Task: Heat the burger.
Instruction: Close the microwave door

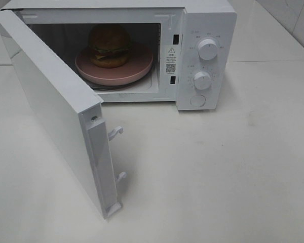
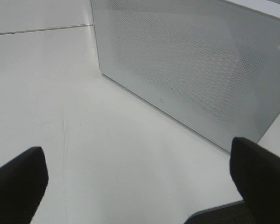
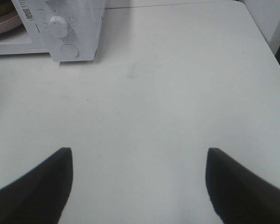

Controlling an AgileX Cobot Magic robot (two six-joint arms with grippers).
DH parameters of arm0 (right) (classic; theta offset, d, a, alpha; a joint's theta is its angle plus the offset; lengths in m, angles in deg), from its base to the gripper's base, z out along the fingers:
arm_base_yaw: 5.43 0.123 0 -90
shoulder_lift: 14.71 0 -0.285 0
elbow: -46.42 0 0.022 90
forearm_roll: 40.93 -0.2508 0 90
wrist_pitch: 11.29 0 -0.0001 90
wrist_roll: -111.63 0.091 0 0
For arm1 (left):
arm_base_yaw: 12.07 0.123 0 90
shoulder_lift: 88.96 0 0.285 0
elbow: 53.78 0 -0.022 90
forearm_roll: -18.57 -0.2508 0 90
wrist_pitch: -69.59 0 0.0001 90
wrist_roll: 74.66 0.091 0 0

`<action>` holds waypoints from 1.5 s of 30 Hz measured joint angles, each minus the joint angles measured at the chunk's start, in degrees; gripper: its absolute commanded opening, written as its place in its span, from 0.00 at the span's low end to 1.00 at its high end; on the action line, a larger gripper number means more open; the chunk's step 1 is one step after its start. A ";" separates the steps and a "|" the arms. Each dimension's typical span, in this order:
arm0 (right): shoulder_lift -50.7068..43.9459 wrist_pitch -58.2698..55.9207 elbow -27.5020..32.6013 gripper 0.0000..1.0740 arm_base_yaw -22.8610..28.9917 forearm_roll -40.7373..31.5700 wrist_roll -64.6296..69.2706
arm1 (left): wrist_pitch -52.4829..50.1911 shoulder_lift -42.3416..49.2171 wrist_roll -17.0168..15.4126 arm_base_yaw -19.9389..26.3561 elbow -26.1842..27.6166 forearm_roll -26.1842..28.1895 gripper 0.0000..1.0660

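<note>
The burger (image 1: 109,45) sits on a pink plate (image 1: 140,70) inside the microwave (image 1: 207,20), whose door (image 1: 50,111) stands swung wide. It looks light and soft, a stack whose bun and filling would likely squash or slide under a pinch, so it is probably best shifted by the stiff rim of the plate; as it lies, the door seems the thing to push. The left gripper (image 2: 137,154) is spread wide and holds nothing, facing the door's outer face; the right gripper (image 3: 138,154) is likewise spread and bare above the table (image 1: 233,177). A sticker (image 1: 171,59) beside the cavity bears a warning triangle and a square code; its print, and that around the knobs (image 1: 207,49), is too small to read, and no brand shows
</note>
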 measured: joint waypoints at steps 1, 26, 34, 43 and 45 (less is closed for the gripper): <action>0.00 0.00 0.00 0.70 0.00 0.00 0.00 | 0.00 0.00 0.00 0.00 0.00 0.00 0.92; 0.00 0.00 0.00 0.70 0.00 0.00 0.00 | 0.00 0.00 0.00 0.00 0.00 0.00 0.92; 0.00 0.00 0.00 0.70 0.00 0.00 0.00 | 0.00 0.00 0.00 0.00 0.00 0.00 0.92; 0.00 0.00 0.00 0.70 0.00 0.00 0.00 | 0.00 0.00 -0.40 0.00 0.00 0.00 0.92; 0.00 0.00 0.00 0.70 0.00 0.00 0.00 | 0.00 0.00 -0.40 0.00 0.00 0.06 0.92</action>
